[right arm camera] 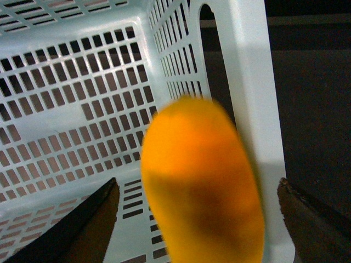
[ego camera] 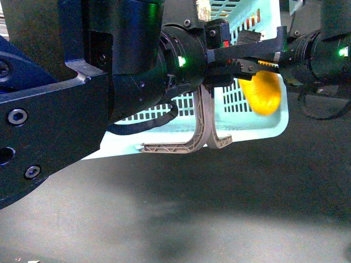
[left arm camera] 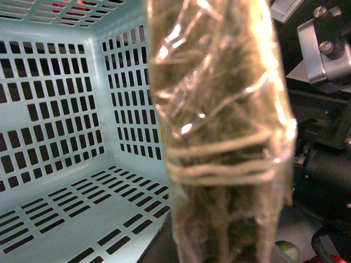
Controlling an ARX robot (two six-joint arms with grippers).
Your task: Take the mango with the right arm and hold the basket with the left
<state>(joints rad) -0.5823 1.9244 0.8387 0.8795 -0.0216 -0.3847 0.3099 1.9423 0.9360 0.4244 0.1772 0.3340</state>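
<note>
The turquoise slotted basket [ego camera: 249, 129] hangs tilted above the dark surface. Its two grey-brown handles [ego camera: 205, 129] run up into my left gripper [ego camera: 215, 76], which is shut on them. Seen from the left wrist, a handle [left arm camera: 219, 137] fills the middle as a blur, with the basket's inside [left arm camera: 66, 137] beside it. The yellow mango [ego camera: 262, 92] sits just under my right gripper [ego camera: 262, 61], over the basket's right-hand end. In the right wrist view the mango [right arm camera: 200, 186] is blurred between the open fingers [right arm camera: 82, 230], touching neither, with the basket's rim [right arm camera: 247, 82] behind it.
A dark grey surface [ego camera: 219, 219] lies below the basket. My left arm's bulky dark housing [ego camera: 82, 82] hides the left part of the front view. A small green round thing [left arm camera: 288, 249] shows past the handle in the left wrist view.
</note>
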